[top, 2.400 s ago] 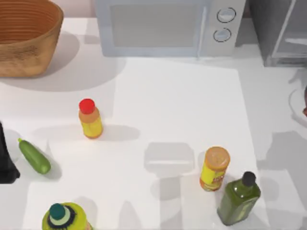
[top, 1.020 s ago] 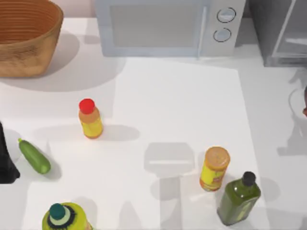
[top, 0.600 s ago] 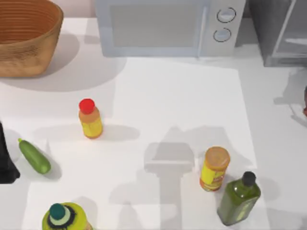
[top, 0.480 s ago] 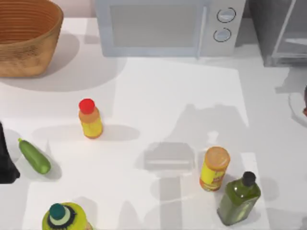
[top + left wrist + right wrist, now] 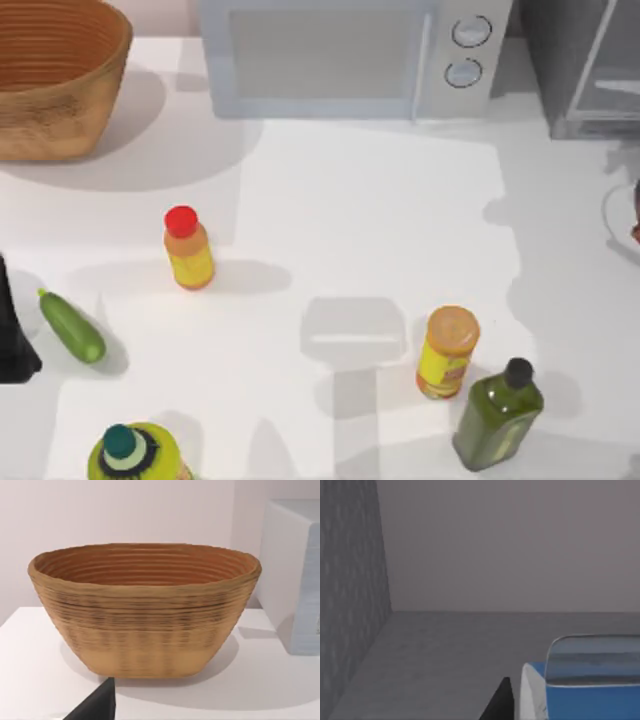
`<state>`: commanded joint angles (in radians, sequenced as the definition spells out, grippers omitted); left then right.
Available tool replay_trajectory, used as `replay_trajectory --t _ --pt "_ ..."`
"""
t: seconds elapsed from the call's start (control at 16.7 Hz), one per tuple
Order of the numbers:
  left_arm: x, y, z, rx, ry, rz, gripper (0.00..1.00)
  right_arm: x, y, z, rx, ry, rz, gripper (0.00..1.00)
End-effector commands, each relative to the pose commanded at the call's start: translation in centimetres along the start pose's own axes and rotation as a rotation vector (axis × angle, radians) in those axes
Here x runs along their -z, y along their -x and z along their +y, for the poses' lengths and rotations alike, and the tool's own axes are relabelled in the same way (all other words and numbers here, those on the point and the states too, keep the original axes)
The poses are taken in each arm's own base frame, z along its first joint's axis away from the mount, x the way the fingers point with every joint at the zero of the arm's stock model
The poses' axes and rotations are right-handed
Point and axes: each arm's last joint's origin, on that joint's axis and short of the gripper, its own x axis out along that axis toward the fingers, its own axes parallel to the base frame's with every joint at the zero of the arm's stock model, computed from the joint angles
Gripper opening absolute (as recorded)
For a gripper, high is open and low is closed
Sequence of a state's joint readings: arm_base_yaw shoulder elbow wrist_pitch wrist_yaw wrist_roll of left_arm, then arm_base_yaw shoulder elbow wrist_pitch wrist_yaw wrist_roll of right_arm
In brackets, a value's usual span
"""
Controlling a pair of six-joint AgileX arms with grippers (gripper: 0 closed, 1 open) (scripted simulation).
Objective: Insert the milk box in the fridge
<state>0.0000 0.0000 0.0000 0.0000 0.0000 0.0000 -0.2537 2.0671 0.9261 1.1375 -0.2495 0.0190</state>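
Woven brown cane forms the basket (image 5: 55,75) at the table's (image 5: 350,200) far left corner. The left wrist view looks straight at it, with a dark piece of the left gripper (image 5: 95,705) low in front; whether that pincer is open or closed cannot be told. The left arm (image 5: 12,330) sits at the left edge, just beside a green cucumber (image 5: 72,326). Near the front edge stands a yellow-green bottle with a teal cap (image 5: 135,455), and further in, 1 yellow bottle with a red cap (image 5: 187,248). A white microwave (image 5: 350,55) with 2 round knobs stands at the back. Right of centre, an orange-lidded yellow can (image 5: 447,352) stands just beside a dark green bottle (image 5: 498,415). The dark grey fridge (image 5: 585,60) with its pale framed door fills the far right corner.

The right wrist view shows grey walls and a grey floor. The milk box (image 5: 590,702) shows a bright blue face with a white side, and a pale see-through pane lies across its upper part. A black part of the right gripper (image 5: 502,700) lies just beside that white side; whether the pincer grips the box cannot be told.
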Motion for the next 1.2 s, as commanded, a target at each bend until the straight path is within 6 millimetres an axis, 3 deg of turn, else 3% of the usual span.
replay_trajectory --t 0.24,0.6,0.78,1.2 --pt "0.0 0.0 0.0 0.000 0.000 0.000 1.00 2.2 -0.9 -1.3 0.018 0.004 -0.007 0.00" --pt "0.0 0.0 0.0 0.000 0.000 0.000 1.00 1.9 -1.0 -1.1 0.013 0.004 -0.014 0.00" --pt "0.0 0.0 0.0 0.000 0.000 0.000 1.00 0.4 -2.5 -0.4 -0.020 0.011 -0.059 0.00" --pt "0.0 0.0 0.0 0.000 0.000 0.000 1.00 -4.7 -9.1 2.3 -0.094 0.021 -0.199 0.00"
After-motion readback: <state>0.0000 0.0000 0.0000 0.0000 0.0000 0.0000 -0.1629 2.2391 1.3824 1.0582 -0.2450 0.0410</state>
